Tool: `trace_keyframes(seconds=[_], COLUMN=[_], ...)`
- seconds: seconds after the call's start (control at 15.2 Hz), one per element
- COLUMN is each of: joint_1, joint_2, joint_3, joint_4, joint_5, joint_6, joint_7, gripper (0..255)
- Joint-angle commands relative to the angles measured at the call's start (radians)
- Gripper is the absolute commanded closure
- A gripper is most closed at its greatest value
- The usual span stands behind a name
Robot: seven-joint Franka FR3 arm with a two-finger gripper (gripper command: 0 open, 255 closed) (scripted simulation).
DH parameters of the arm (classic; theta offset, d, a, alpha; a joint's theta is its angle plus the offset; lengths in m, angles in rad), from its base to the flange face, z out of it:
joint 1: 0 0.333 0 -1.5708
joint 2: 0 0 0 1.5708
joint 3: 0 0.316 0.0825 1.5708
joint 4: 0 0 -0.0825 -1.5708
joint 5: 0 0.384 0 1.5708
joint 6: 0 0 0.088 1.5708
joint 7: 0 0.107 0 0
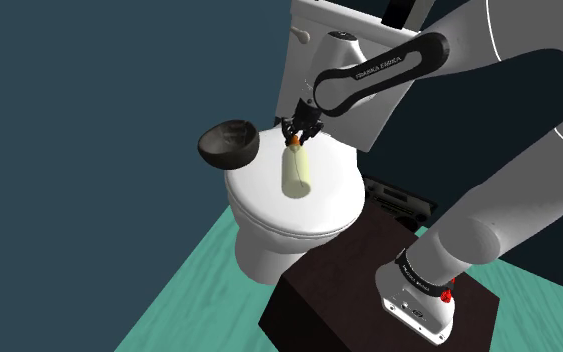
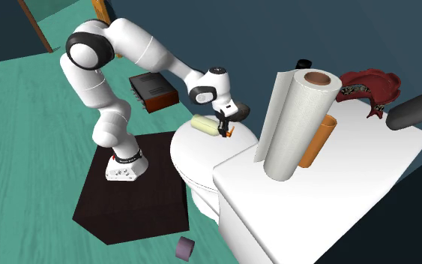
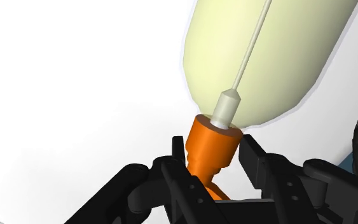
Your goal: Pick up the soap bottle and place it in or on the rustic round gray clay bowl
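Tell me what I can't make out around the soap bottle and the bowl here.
Base of the soap bottle: wrist view, cut off by the picture's edge.
Its orange pump tip: wrist view, hidden behind the hand.
What holds up the bowl: shoulder view, hidden beneath the bowl itself.

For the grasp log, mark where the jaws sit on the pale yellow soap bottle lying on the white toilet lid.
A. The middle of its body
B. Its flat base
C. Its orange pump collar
C: the wrist view shows the jaws pressed against either side of the orange pump collar of the pale yellow soap bottle, well clear of its body and base.
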Motion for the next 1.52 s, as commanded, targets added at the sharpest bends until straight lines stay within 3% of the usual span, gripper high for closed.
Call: trace_keyframes(seconds=[0.0,1.45], joint_1=[0.000,0.005], joint_2=[-0.018,-0.158], joint_3=[-0.002,-0.010], joint_4=[0.010,0.182], joint_5=[0.005,0.031], joint_6=[-0.028,-0.339], joint_7=[-0.006,-0.033], gripper=[255,255])
